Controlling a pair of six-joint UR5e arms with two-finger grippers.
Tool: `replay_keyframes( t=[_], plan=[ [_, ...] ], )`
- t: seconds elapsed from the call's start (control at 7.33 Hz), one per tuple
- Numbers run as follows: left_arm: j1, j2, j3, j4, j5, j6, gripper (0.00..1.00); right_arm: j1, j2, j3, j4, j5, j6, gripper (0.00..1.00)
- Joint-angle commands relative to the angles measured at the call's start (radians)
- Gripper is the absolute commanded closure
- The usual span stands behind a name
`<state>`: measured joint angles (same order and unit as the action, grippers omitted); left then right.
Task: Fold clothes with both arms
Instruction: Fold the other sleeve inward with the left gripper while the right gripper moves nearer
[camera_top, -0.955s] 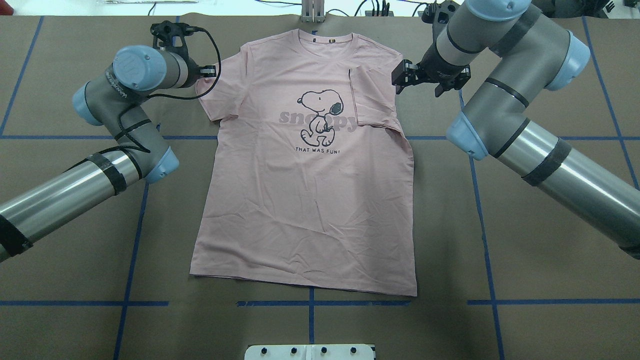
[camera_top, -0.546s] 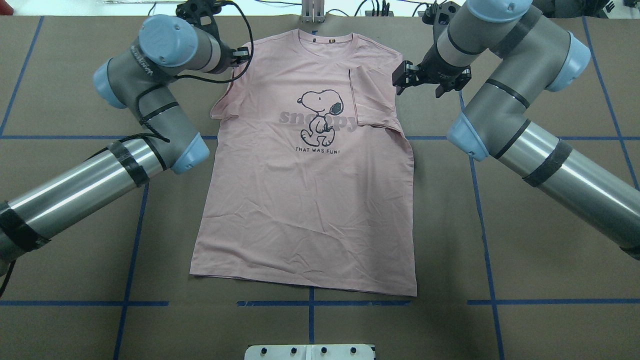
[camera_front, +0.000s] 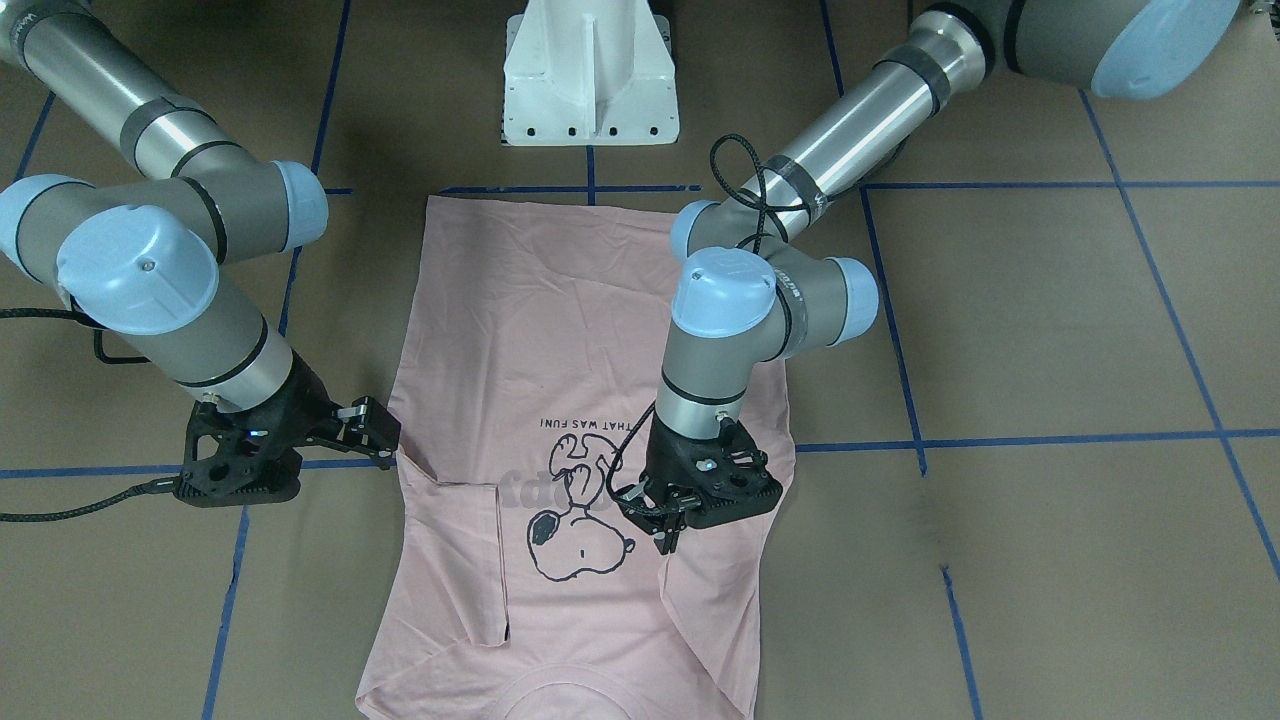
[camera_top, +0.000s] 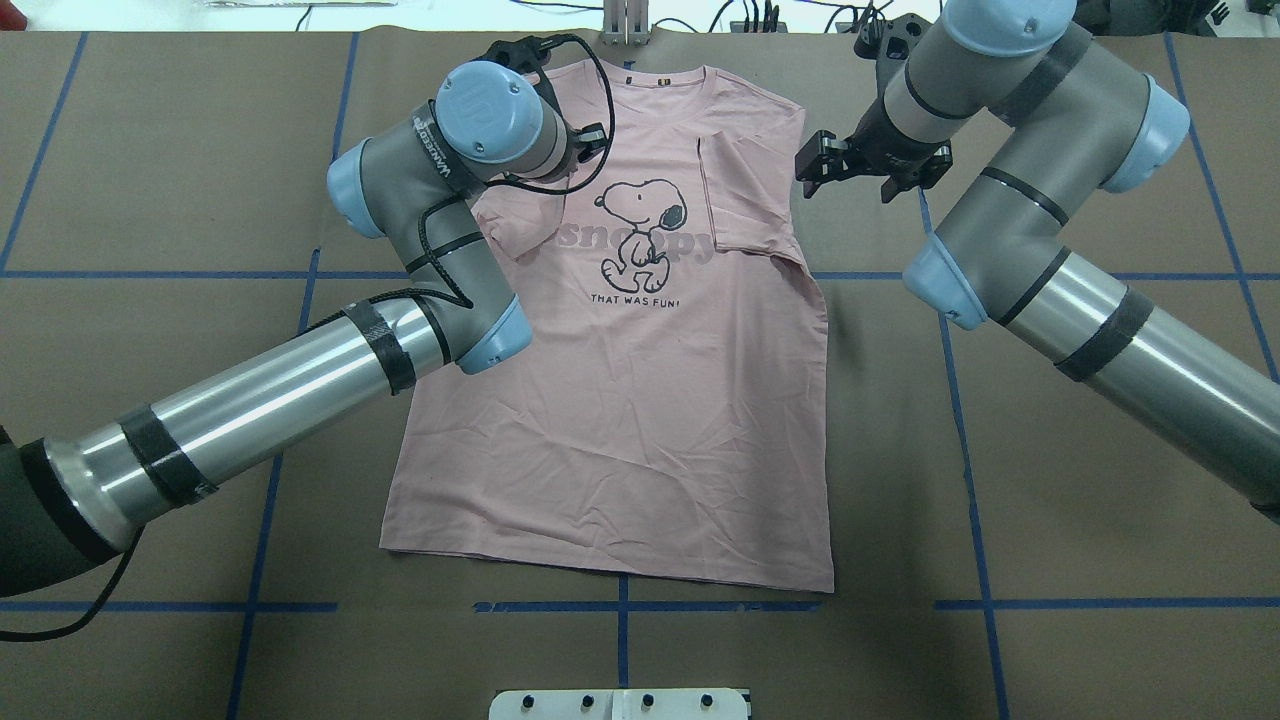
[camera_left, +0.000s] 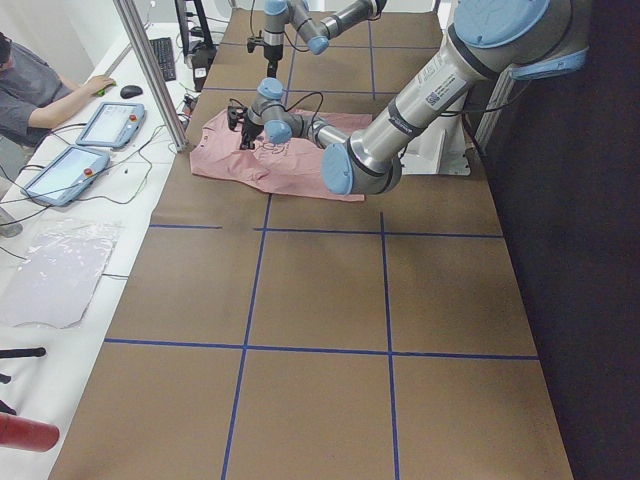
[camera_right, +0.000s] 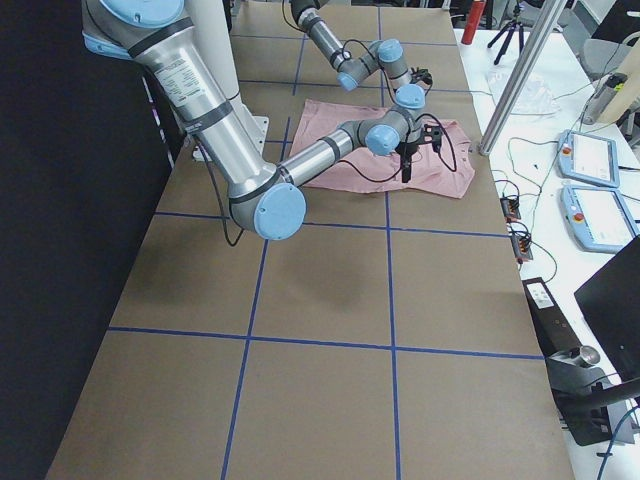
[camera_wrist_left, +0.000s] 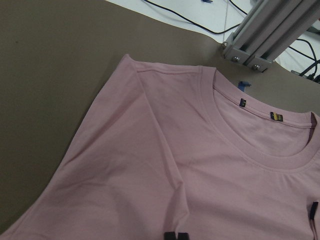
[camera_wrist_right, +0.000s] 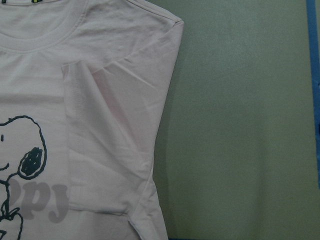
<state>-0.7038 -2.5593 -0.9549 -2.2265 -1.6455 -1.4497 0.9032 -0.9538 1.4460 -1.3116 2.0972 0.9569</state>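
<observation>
Pink jersey, a Snoopy T-shirt (camera_top: 620, 420), lies print-up and flat on the brown-papered bench (camera_top: 1050, 480), collar away from the robot. Its right sleeve (camera_top: 745, 195) is already turned in over the chest. The right claw (camera_top: 812, 168) hangs just off that shoulder over bare paper, prongs spread, holding nothing. The left claw (camera_front: 667, 526) is over the chest beside the dog print (camera_top: 640, 235). From the wrist view its tips look pressed together on a ridge of the left sleeve (camera_top: 510, 228), though only their ends show.

My worry is that pinch. Thin cloth could slip free early and leave the sleeve half-folded. Carried too far, it would drag the shoulder, skew the collar, or lie crooked against the neater right side.
</observation>
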Motion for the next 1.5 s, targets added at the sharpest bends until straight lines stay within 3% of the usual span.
replay_keyframes(
  t=[0.0, 0.27, 0.55, 0.82, 0.96, 1.09, 1.36],
  plan=[
    [0.004, 0.002, 0.001, -0.06, 0.004, 0.0, 0.01, -0.007, 0.001, -0.002, 0.0, -0.016, -0.004, 0.0],
    [0.001, 0.023, -0.103, -0.058, -0.02, 0.0, 0.0, -0.009, 0.004, 0.002, -0.001, -0.016, -0.001, 0.0],
    [0.003, 0.135, -0.267, 0.002, -0.127, 0.012, 0.0, -0.023, -0.07, 0.127, -0.018, -0.014, 0.014, 0.0],
    [0.006, 0.258, -0.519, 0.205, -0.129, 0.095, 0.0, -0.093, -0.213, 0.317, -0.102, -0.022, 0.081, 0.0],
    [0.024, 0.322, -0.657, 0.364, -0.126, 0.177, 0.0, -0.151, -0.268, 0.382, -0.112, -0.041, 0.155, 0.0],
    [0.029, 0.406, -0.82, 0.449, -0.126, 0.231, 0.0, -0.237, -0.287, 0.419, -0.106, -0.101, 0.28, 0.0],
    [0.05, 0.519, -0.95, 0.458, -0.119, 0.22, 0.0, -0.442, -0.311, 0.489, -0.098, -0.326, 0.463, 0.0]
  ],
)
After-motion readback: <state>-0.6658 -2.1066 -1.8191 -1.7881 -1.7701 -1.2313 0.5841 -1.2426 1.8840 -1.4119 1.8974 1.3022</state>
